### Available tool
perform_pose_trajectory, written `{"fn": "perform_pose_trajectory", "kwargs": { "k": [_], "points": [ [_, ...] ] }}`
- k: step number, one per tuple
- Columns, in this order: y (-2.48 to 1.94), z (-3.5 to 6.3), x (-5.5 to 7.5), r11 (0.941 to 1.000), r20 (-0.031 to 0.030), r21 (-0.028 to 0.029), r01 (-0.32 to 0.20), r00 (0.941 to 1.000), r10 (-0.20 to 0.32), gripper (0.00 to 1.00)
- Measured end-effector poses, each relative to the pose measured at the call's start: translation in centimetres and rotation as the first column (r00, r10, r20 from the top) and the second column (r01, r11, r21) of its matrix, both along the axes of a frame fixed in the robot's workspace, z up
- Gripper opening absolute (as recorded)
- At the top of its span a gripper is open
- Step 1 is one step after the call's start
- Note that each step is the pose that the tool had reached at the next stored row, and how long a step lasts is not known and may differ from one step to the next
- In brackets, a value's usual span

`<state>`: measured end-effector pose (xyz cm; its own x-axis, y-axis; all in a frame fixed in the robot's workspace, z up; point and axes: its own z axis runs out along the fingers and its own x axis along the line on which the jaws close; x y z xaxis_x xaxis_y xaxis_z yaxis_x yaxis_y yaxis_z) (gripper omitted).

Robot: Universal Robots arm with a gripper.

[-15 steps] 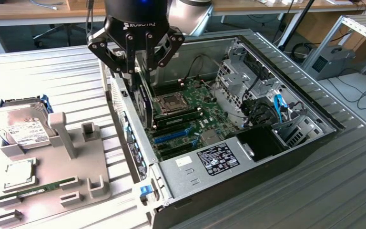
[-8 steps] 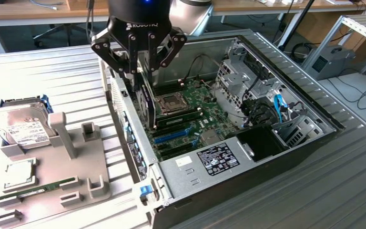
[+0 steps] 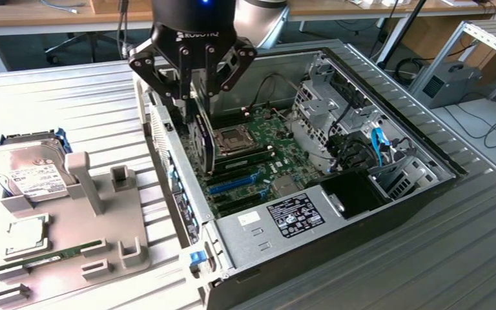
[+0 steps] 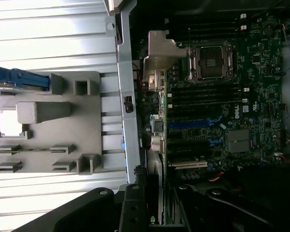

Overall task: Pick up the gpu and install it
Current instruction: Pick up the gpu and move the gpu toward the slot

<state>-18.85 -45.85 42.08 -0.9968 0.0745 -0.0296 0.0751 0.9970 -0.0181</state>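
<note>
The gpu (image 3: 201,137), a dark card with a black round cooler, hangs upright on edge from my gripper (image 3: 192,97), which is shut on its top edge. It sits inside the open computer case (image 3: 420,152), along the wall on the exterior view's left, just above the motherboard (image 3: 270,152). The blue expansion slots (image 3: 235,183) lie a little nearer the camera than the card's lower edge. In the wrist view the gpu (image 4: 155,179) shows edge-on between my fingers (image 4: 133,208), beside the motherboard (image 4: 217,96) and its blue slots (image 4: 188,124).
On the exterior view's left a grey holder (image 3: 93,213) carries a hard drive (image 3: 28,171), a processor (image 3: 26,236) and a green memory stick (image 3: 50,255). A power supply (image 3: 291,213) fills the case's near end. Cables and drive cages (image 3: 343,123) crowd its right side.
</note>
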Motion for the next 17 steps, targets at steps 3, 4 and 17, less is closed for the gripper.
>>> {"fn": "perform_pose_trajectory", "kwargs": {
  "k": [3, 4, 17],
  "points": [
    [0.00, -0.05, 0.19, 1.0000, 0.0000, -0.0004, 0.000, 1.0000, 0.000, 0.26],
    [0.00, -0.06, 0.24, 1.0000, -0.0001, -0.0006, 0.000, 1.0000, 0.000, 0.26],
    [0.00, -0.23, 0.93, 1.0000, 0.0000, -0.0023, 0.000, 1.0000, 0.000, 0.26]
  ]
}}
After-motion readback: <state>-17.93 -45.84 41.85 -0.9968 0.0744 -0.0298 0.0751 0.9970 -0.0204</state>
